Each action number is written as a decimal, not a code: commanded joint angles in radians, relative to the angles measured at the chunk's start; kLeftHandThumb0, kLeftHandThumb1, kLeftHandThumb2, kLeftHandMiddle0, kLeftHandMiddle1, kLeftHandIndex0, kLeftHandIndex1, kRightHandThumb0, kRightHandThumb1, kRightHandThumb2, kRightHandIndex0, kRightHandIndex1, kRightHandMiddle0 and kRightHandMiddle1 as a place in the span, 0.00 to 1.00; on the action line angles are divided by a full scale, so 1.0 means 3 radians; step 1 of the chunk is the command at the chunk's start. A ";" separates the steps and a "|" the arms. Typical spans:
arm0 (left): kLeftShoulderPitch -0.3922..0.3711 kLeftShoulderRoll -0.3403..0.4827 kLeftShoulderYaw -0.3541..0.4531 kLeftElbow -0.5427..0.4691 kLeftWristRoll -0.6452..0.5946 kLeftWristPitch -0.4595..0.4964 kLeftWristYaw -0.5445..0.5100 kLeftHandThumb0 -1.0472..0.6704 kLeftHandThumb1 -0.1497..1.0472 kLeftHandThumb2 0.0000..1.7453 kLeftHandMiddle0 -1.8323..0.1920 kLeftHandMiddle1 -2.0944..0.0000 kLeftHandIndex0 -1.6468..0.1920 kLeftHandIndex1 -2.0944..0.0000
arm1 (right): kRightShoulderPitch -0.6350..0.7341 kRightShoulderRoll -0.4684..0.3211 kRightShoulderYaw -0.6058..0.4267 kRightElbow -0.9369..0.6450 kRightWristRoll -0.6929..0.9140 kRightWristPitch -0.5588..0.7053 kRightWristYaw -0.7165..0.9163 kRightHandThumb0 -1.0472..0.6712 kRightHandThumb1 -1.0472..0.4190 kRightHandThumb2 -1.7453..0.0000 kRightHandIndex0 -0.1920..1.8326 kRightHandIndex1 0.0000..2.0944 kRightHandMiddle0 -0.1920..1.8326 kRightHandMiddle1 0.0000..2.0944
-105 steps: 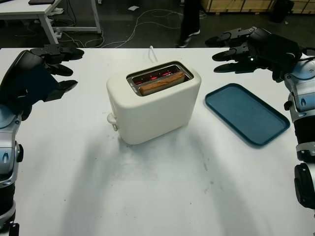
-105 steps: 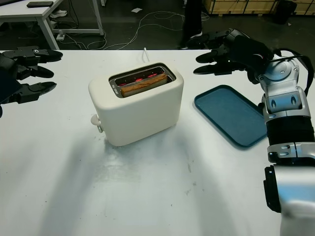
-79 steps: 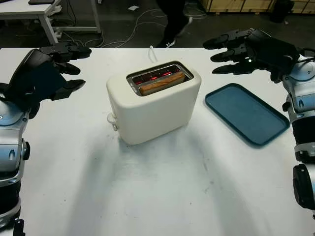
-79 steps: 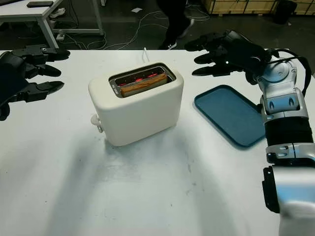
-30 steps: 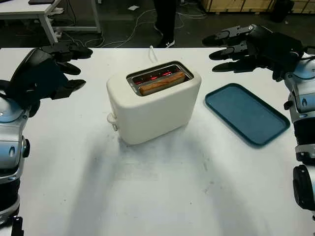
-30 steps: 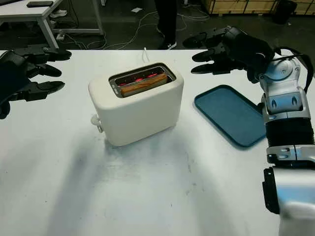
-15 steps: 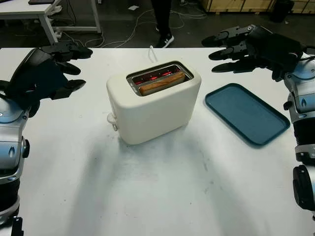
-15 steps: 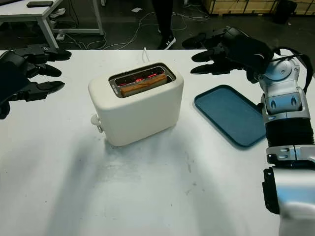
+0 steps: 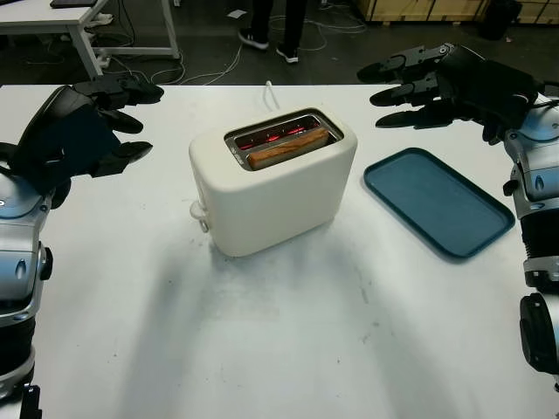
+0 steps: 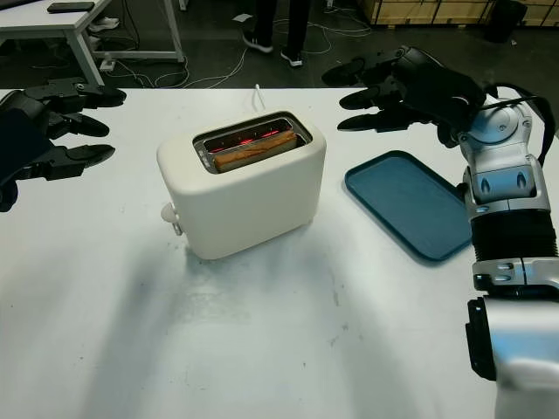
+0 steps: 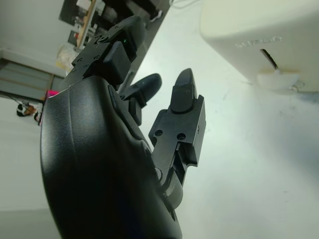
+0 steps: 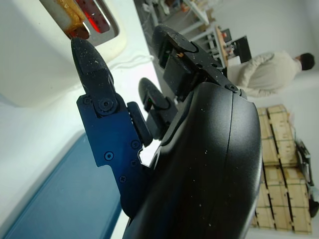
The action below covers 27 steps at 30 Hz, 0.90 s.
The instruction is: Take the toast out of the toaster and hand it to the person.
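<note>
"Hovering open and empty, the right hand [image 9: 410,74] and left hand [image 9: 109,118]?"

"Yes. The toast [image 9: 286,147] sat inside the toaster [image 9: 272,179] (probably awaiting a grab from above)."

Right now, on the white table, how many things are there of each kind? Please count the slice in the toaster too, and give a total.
Toaster: 1
Toast slice, sitting in the toaster's slot: 1
Blue tray: 1
Total: 3
</note>
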 commanded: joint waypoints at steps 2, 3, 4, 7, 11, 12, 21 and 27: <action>-0.0055 0.0020 -0.0013 0.0001 0.0009 0.0054 0.0010 0.68 0.89 0.15 0.83 0.48 0.67 0.82 | 0.0017 0.0010 -0.0022 0.0008 0.0045 0.0049 0.0016 0.29 0.17 1.00 0.44 0.04 0.43 0.00; -0.0060 0.0020 -0.0014 -0.0006 0.0004 0.0072 0.0008 0.68 0.89 0.15 0.83 0.48 0.67 0.82 | 0.0015 0.0011 -0.0022 0.0013 0.0046 0.0042 0.0019 0.29 0.17 1.00 0.44 0.04 0.43 0.00; -0.0065 0.0019 -0.0013 -0.0011 -0.0003 0.0084 0.0003 0.68 0.89 0.15 0.83 0.48 0.67 0.82 | 0.0014 0.0012 -0.0022 0.0013 0.0046 0.0039 0.0017 0.29 0.17 1.00 0.44 0.04 0.43 0.00; -0.0082 0.0020 -0.0018 -0.0025 -0.0010 0.0136 -0.0004 0.68 0.89 0.15 0.84 0.48 0.67 0.82 | 0.0012 0.0012 -0.0017 0.0016 0.0038 0.0033 0.0014 0.29 0.17 1.00 0.44 0.04 0.43 0.00; -0.0070 0.0016 -0.0006 -0.0013 -0.0022 0.0097 -0.0007 0.68 0.89 0.15 0.84 0.48 0.68 0.82 | 0.0006 0.0015 -0.0024 0.0025 0.0056 0.0053 0.0029 0.29 0.18 1.00 0.44 0.04 0.43 0.00; -0.0071 0.0003 0.0000 -0.0017 -0.0028 0.0120 0.0000 0.68 0.89 0.16 0.84 0.48 0.68 0.82 | 0.0008 0.0013 -0.0023 0.0027 0.0053 0.0043 0.0030 0.29 0.18 1.00 0.44 0.04 0.43 0.00; -0.0038 0.0009 -0.0005 -0.0035 -0.0015 0.0110 0.0008 0.67 0.89 0.16 0.84 0.48 0.68 0.82 | 0.0013 0.0020 -0.0027 0.0043 0.0056 0.0014 0.0022 0.28 0.18 1.00 0.44 0.04 0.43 0.00; -0.0023 -0.0008 -0.0023 -0.0031 -0.0006 0.0156 0.0020 0.66 0.89 0.17 0.84 0.49 0.68 0.82 | 0.0013 0.0003 0.0001 0.0071 0.0012 -0.0076 0.0016 0.27 0.17 1.00 0.45 0.05 0.43 0.00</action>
